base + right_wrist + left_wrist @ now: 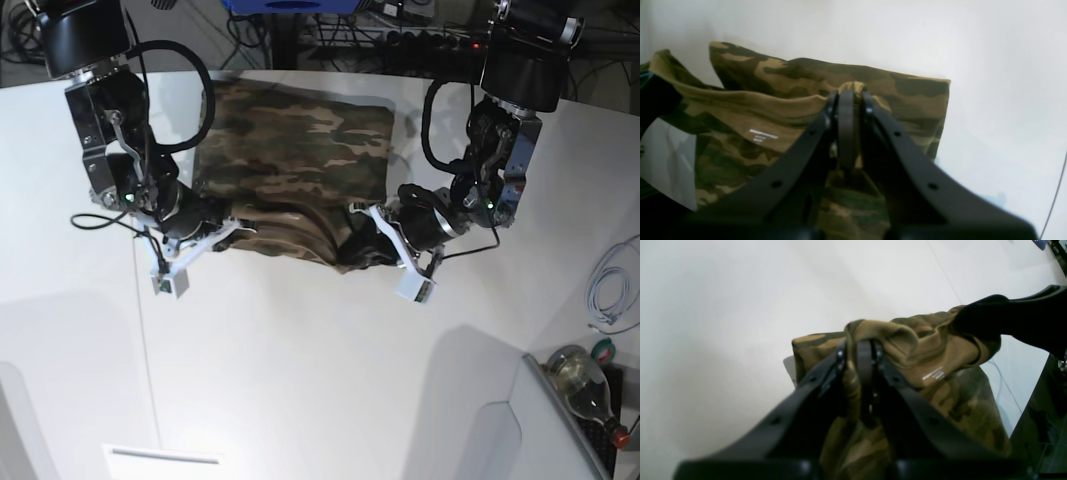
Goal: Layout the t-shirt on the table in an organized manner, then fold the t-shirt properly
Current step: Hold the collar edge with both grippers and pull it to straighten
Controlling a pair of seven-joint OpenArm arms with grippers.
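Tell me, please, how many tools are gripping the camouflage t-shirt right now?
2. The left tool pinches a fold of the t-shirt near its collar; the right tool pinches the fabric edge on the shirt's other side. Both are shut on cloth above the table.

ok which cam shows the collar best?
Right wrist view: the ribbed collar runs clearly across the t-shirt. The left wrist view shows it bunched behind the left tool. In the base view it cannot be made out.
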